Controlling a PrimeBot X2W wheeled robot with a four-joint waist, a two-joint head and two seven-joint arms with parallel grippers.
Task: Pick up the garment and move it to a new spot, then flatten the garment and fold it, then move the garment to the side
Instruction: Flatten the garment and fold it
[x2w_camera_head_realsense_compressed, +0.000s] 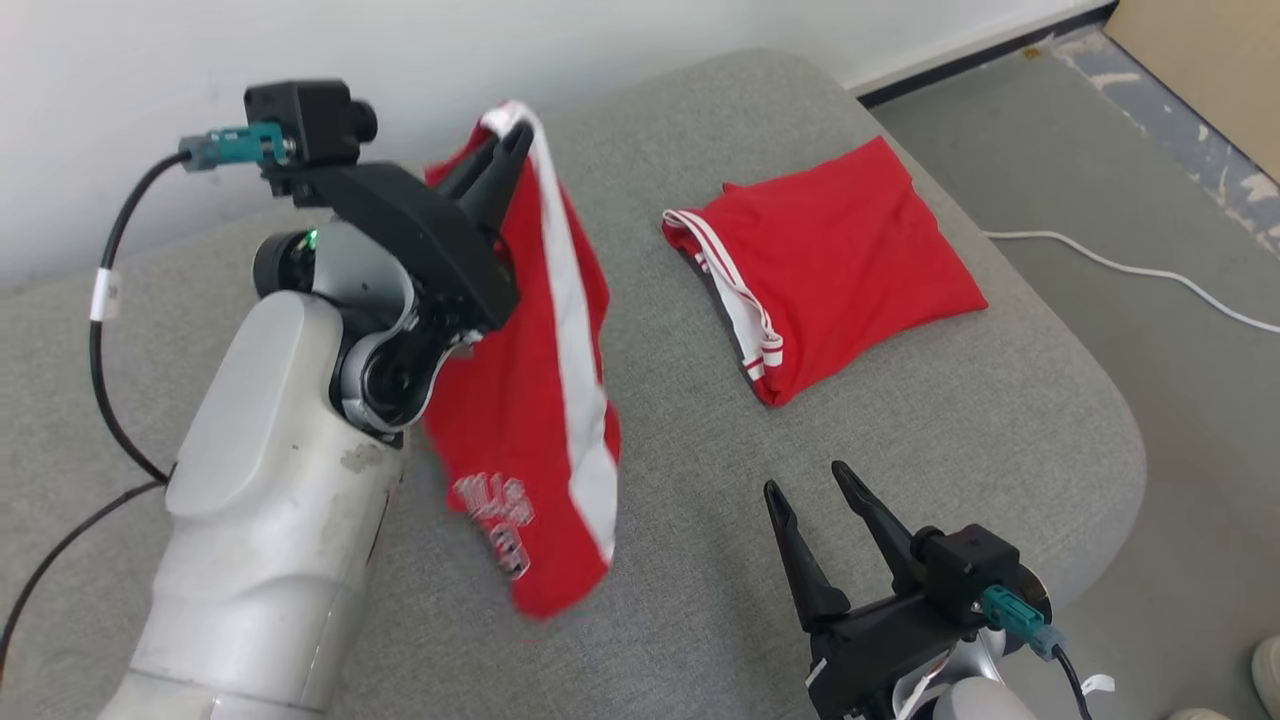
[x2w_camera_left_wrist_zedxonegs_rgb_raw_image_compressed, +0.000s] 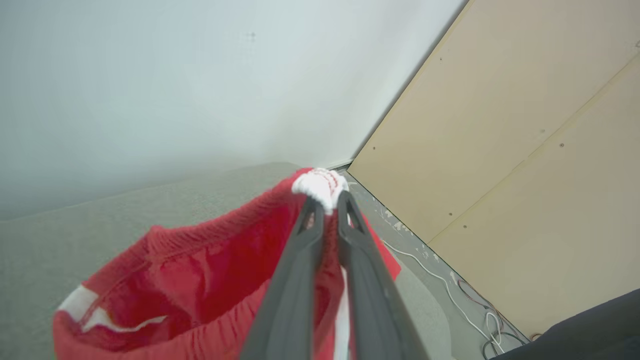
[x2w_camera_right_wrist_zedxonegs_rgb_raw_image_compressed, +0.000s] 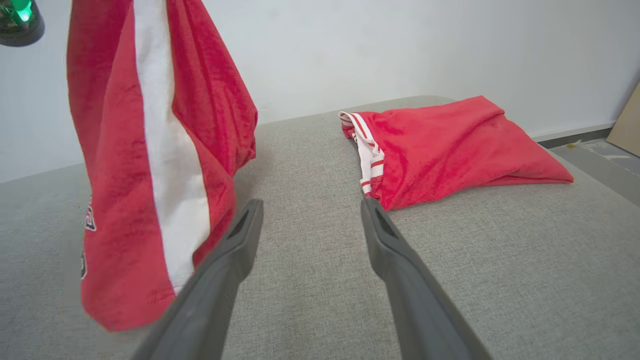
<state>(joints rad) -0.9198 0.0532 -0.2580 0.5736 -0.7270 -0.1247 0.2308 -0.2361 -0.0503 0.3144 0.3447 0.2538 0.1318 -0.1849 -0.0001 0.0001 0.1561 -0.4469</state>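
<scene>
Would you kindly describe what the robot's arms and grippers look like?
The left forearm is white, with a green wrist light. The left gripper and right gripper are black, with long dark fingers, teal plug and black cable.

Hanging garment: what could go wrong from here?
1. The left gripper pinches the hanging garment by just a small bunch at its fingertips, so it might slip free.
2. It hangs bunched over the table, so it may land crumpled and need extra flattening.
3. The folded garment lies close by, and a sideways swing could disturb it.
</scene>
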